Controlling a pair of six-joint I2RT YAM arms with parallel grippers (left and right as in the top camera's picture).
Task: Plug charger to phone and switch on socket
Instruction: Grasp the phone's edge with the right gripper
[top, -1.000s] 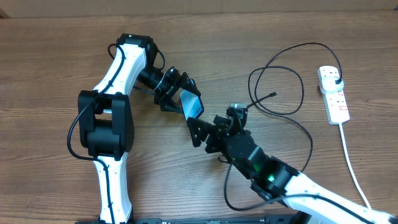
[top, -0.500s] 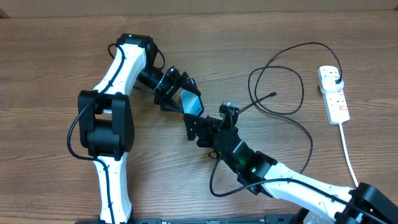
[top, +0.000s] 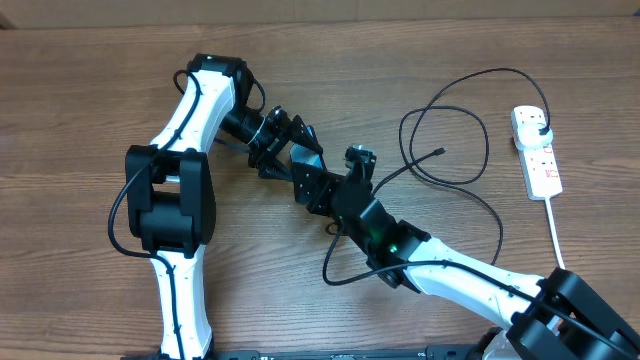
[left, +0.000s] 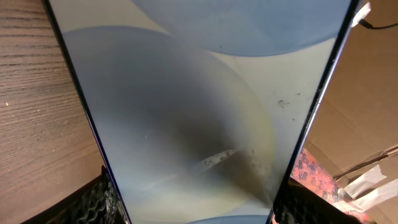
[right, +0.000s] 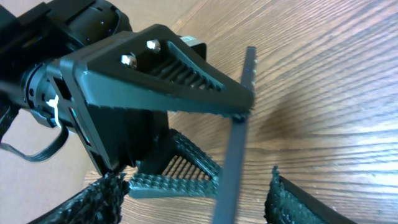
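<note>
The phone (top: 304, 158) is held off the counter (top: 90, 120), tilted, its lit screen filling the left wrist view. The left gripper (top: 292, 155) pinches it across its width, one jaw against each black edge, and that hold has not altered over the last second.

What has changed is just below and to the right of the phone. The right gripper (top: 314, 186) has travelled up and leftward from lower on the counter and now sits right at the phone's lower end. Its jaws, which were wider a moment ago, have narrowed. In the right wrist view they are spread to either side of the phone's thin edge, with a gap on both sides, so nothing is clamped by them yet.

Farther right of the phone, the charger (top: 470, 78) lies in loose loops where it was. Its connector tip (top: 441, 152) is free on the wood, well apart from the phone and from both grippers. Farthest right is the power strip (top: 540, 160), with the black plug (top: 541, 124) apparently seated in its upper outlet; the switch position is too small to read.

Judging from this, the right arm is moving to take or steady the phone rather than to fetch the cable, so plugging in has not begun and the socket is untouched
</note>
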